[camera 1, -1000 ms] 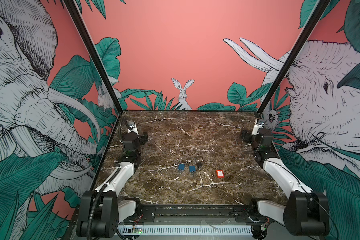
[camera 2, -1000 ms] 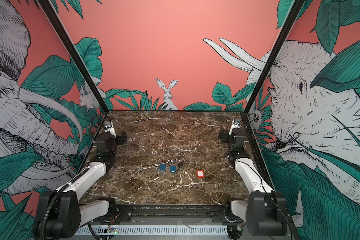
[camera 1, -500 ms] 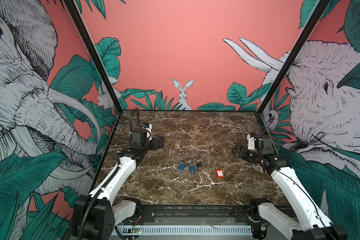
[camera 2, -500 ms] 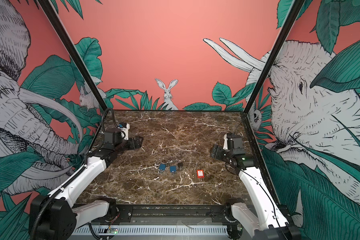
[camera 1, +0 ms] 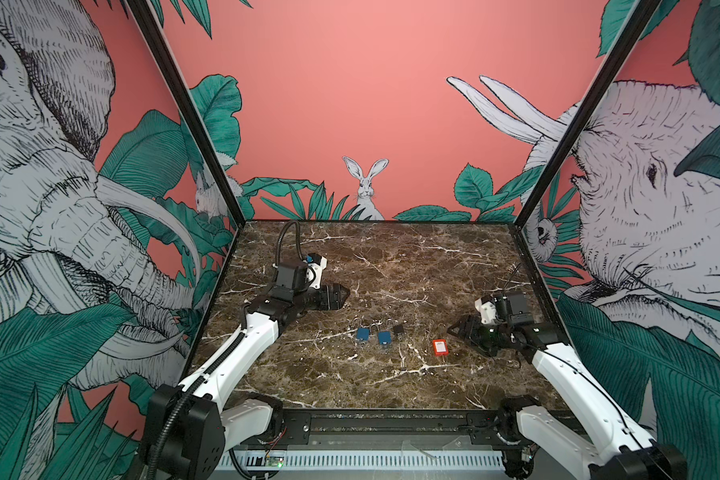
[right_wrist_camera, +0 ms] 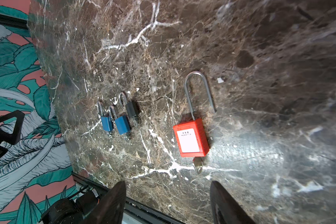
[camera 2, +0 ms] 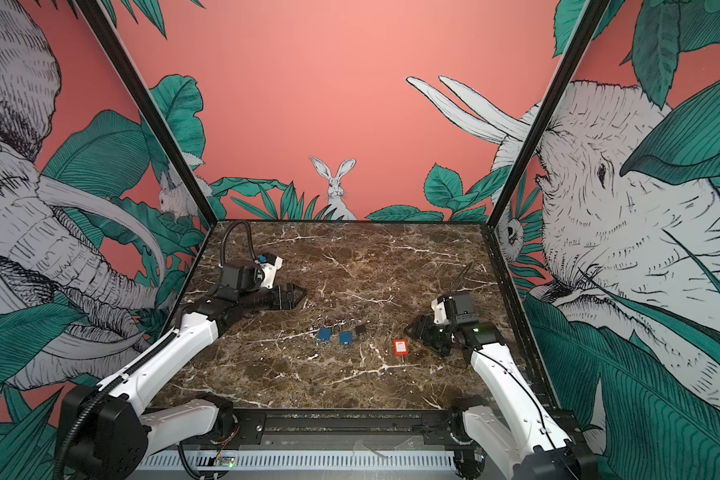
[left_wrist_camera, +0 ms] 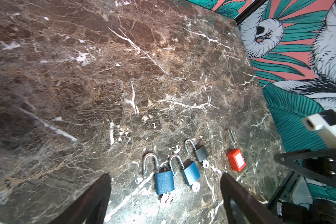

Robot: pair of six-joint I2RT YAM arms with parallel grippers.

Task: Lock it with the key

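The right jaws stand spread with nothing between them, over the table (camera 1: pixel 391 257) just beside the red lock (right_wrist_camera: pixel 191 138), on its side away from the other locks. That gap looks set to take the lock's body or its key (right_wrist_camera: pixel 198 165), though which I cannot tell. The red lock lies flat, label up. Its long shackle (right_wrist_camera: pixel 199 93) is lifted with one leg free of the body, so it is unlocked. The key sits in the end opposite the shackle, which I judge leaves it free to be pinched without crossing the shackle. The left jaws are likewise spread and empty, well apart from the red lock, beyond the small locks. Probably this arm is meant to steady a body while the other presses the shackle home and turns the key. Roughly between the left jaws and the red lock lie two blue locks (left_wrist_camera: pixel 164 181) and a black lock (left_wrist_camera: pixel 201 153), the black one nearest the red lock. All lie flat with shackles open and keys in, set in a row like the red lock, presumably for easy reach. Nothing is touched yet, so I judge that locking has not begun.
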